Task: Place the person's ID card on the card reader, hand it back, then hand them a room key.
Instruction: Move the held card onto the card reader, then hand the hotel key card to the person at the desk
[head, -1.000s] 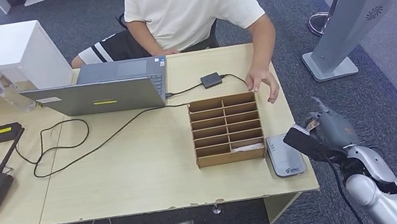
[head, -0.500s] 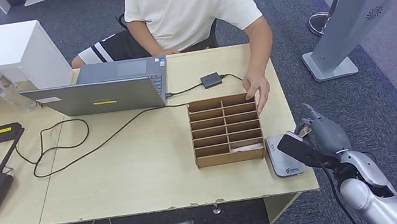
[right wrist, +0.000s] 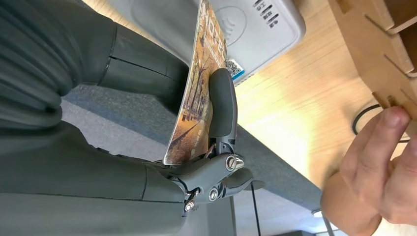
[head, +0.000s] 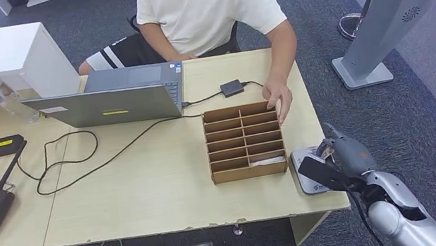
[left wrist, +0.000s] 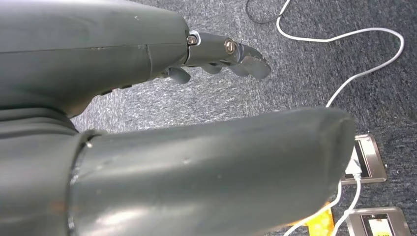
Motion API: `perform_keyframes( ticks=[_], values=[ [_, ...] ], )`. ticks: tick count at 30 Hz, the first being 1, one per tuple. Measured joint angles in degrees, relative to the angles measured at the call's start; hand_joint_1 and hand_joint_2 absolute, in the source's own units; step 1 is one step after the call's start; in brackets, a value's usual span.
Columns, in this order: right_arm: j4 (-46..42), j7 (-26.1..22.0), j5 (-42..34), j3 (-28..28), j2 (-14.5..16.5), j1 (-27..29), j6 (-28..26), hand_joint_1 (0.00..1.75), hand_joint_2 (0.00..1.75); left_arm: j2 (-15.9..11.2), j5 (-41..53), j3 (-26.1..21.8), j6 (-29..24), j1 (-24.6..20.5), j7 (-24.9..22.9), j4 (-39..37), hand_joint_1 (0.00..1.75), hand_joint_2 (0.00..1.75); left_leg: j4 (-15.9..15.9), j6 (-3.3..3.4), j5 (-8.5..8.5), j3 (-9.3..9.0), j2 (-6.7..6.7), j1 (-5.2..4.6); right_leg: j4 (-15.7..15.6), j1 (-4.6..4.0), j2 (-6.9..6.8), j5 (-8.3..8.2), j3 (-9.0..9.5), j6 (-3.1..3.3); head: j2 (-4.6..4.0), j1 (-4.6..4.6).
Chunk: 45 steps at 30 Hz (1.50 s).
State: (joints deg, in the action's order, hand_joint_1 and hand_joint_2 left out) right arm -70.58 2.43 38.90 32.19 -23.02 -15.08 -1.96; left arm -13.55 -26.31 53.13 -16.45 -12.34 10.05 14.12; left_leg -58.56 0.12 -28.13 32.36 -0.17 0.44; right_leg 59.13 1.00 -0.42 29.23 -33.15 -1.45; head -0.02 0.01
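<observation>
Right robot hand (head: 341, 159) nearer grey reader (head: 309, 178)

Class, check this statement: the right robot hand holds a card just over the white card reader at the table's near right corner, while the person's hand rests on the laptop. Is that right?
Not quite. The person's hand rests on the far edge of the wooden slotted box, not on the laptop; the head view shows this. The rest stands: the right robot hand holds the card just over the white card reader.
</observation>
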Motion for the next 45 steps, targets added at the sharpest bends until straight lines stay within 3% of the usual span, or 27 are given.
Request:
perform_keyframes(
  ticks=[22, 31, 45],
  values=[
    [0.27, -0.71, -1.0, 3.01, -0.01, -0.73, 1.22, 1.75, 1.75, -0.66, -0.19, 0.0, 0.44, 0.45, -0.16, 0.15, 0.0, 0.0, 0.0, -0.02, -0.01, -0.04, 0.02, 0.02, 0.0, -0.01, 0.1, 0.0, 0.01, 0.0, 0.0, 0.01],
    [0.3, 1.28, 0.05, 3.03, -0.36, -1.57, -0.28, 1.75, 1.75, -0.75, 0.08, 0.0, 0.31, 0.43, -0.26, 0.36, 0.0, 0.0, 0.0, -0.02, -0.01, -0.03, 0.02, 0.01, 0.0, -0.01, 0.1, 0.0, 0.01, 0.0, 0.0, 0.01],
    [0.39, -5.4, 7.38, -3.14, -3.01, -14.92, 3.72, 1.75, 1.75, -0.7, 1.58, 0.0, 0.09, -0.13, 0.01, 0.51, 0.0, 0.0, -0.01, -0.02, -0.01, -0.04, 0.06, 0.0, 0.02, 0.01, 0.12, -0.02, 0.0, -0.01, 0.0, 0.01]
  ],
)
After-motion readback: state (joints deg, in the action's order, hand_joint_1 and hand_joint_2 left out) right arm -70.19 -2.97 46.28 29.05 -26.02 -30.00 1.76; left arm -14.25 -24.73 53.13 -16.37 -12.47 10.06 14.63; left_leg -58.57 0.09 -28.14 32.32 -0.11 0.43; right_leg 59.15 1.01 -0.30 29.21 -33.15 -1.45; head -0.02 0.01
